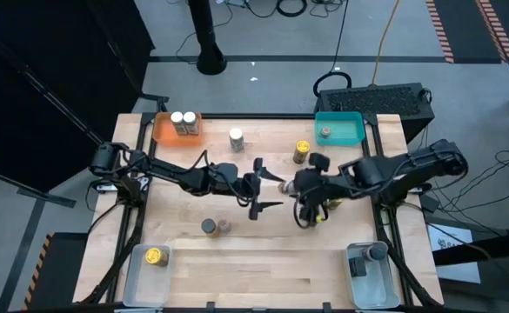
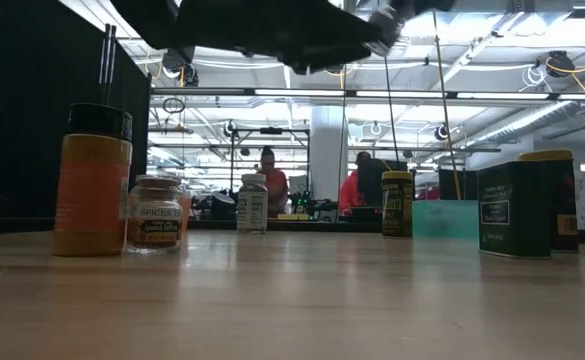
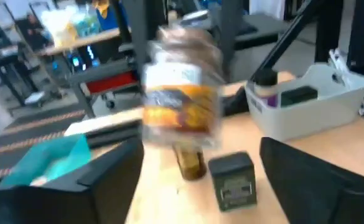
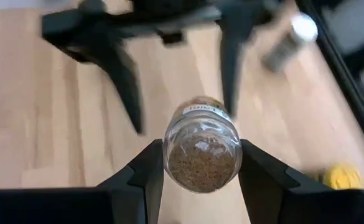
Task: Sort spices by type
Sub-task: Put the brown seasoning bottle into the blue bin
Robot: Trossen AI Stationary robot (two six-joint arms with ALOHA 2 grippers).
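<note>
A clear spice jar of brown powder hangs above the table's middle, and my right gripper is shut on it. My left gripper faces it from the table's left. It is open, with one finger on each side of the jar's far end, apart from it. In the left wrist view the jar shows blurred ahead of those spread fingers. Other spices: two white-topped jars in the orange tray, one jar in the teal tray, and loose jars standing on the table. My right gripper pinches the jar's glass wall between its two fingers, near the jar's bottom end. The fingers come slanting down from the table's right. The jar is lifted clear of the table, its bottom toward my wrist and its other end toward the left gripper.
Clear trays stand at the near left, with a yellow jar, and at the near right, with a grey-lidded jar. A dark tin and a yellow jar sit close under the right arm. Bare wood lies along the near middle.
</note>
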